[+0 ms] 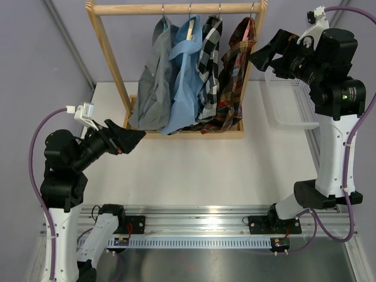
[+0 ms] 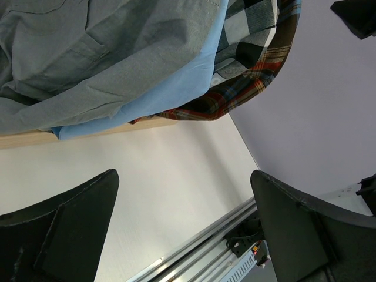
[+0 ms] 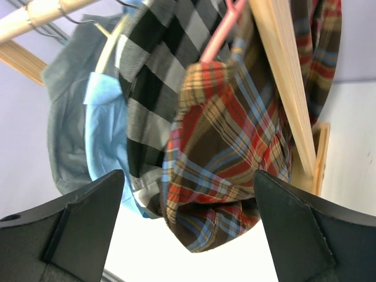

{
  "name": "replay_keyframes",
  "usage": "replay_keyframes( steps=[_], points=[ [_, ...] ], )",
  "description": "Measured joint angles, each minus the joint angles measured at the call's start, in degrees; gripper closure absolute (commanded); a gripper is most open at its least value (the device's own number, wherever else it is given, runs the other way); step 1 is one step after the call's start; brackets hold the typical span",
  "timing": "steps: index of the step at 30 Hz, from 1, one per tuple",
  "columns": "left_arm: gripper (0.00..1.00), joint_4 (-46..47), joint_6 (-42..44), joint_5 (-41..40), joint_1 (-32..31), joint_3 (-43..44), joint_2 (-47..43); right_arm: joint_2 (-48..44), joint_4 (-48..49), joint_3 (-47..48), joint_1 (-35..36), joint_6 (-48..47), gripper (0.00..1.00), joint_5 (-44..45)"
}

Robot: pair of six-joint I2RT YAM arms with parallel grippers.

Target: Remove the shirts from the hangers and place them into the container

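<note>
— Hanging where, right now?
— On the tall wooden rack [image 1: 176, 9]: grey shirt [image 1: 154, 82], light blue shirt [image 1: 185, 82], black-and-white checked shirt [image 1: 210, 59], red plaid shirt [image 1: 235, 76]. I see the white lattice plastic basket [image 1: 291, 106] just right of it. My left gripper [image 1: 138, 136] and right gripper [image 1: 258, 56] gape, empty.

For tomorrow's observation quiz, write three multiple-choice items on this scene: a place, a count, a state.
1. Beside the rack, the basket stands: A on its left; B on its right; C underneath.
2. Shirts hanging on the rack: A two; B four; C six.
3. The left gripper and right gripper are: A open, empty; B shut on shirts; C shut on hangers.
Answers: B, it sits by the right arm; B, grey, blue, checked, plaid; A, both stand wide, nothing in them.
</note>
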Motion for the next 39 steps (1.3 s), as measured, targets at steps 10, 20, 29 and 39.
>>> replay_keyframes(
  steps=[10,20,29,39],
  points=[
    [0.01,-0.13,-0.02,-0.44,0.0,-0.55,-0.28,8.68,-3.63,10.73,5.31,-3.04,0.11,0.74],
    [0.01,-1.25,0.04,-1.53,0.0,-0.63,-1.51,17.16,-7.91,10.95,13.53,-4.0,0.18,12.44],
    [0.01,-1.86,0.04,-1.7,0.0,-2.62,-1.66,16.63,-8.02,10.95,20.0,-4.63,0.35,25.33],
    [0.01,-1.92,-0.09,-1.68,0.0,-4.13,-2.25,11.52,-9.92,9.25,21.9,-4.96,0.48,39.15]
  ],
)
